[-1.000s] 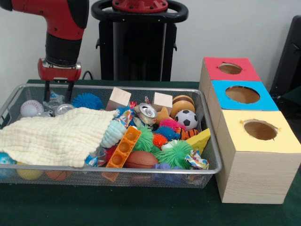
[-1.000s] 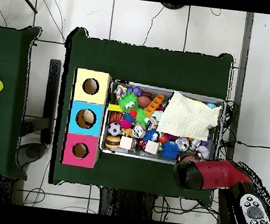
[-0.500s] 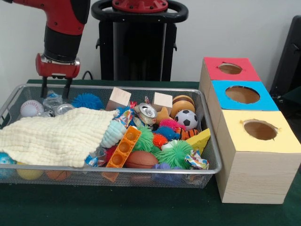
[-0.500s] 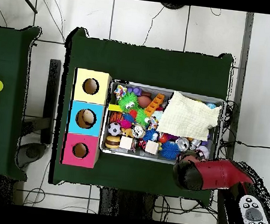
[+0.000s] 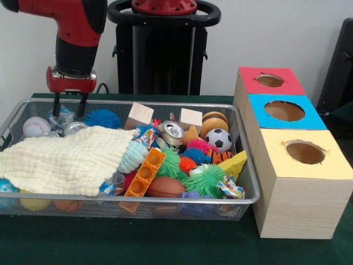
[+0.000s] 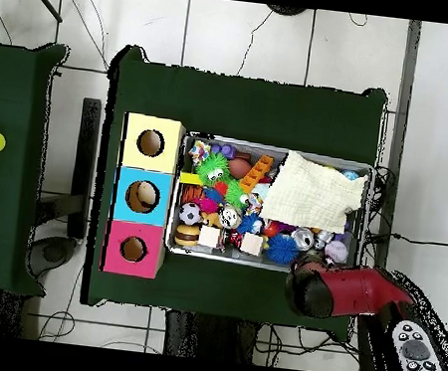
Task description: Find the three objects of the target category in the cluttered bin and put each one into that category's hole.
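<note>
Hovering over the bin's [image 5: 249, 182] far corner, the pincer [image 5: 69, 106] hangs apart and empty above a crinkly wrapper [image 5: 62, 116]: light, slippery, best pinched mid-fold.

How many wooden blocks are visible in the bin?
2: one block at the bin's far side near the middle, the other block just right of it beside the burger toy. The cloth and clutter may hide more.
</note>
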